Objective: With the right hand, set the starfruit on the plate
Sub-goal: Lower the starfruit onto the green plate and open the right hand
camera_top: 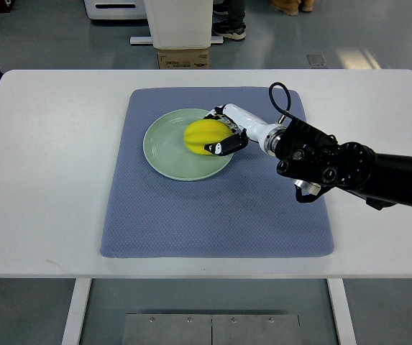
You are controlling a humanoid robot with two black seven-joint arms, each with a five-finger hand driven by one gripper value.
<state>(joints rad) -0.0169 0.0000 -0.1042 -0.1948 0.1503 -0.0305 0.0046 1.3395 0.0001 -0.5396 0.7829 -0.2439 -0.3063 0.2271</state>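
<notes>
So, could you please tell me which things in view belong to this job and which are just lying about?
Part of the job:
- starfruit, held over the plate
- plate
- right hand, fingers wrapped around the fruit

Just there:
- blue mat
- white table
- cardboard box on the floor beyond
- a person's shoes

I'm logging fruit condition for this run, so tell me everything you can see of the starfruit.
The starfruit is bright yellow, smooth and glossy-looking, with rounded lengthwise ridges faintly visible. It looks whole, with no damage that can be made out. It sits over the right part of the pale green plate, which lies on the blue-grey mat. The right hand is closed on it, dark-tipped fingers wrapping its right side. Whether it already rests on the plate cannot be told.
</notes>
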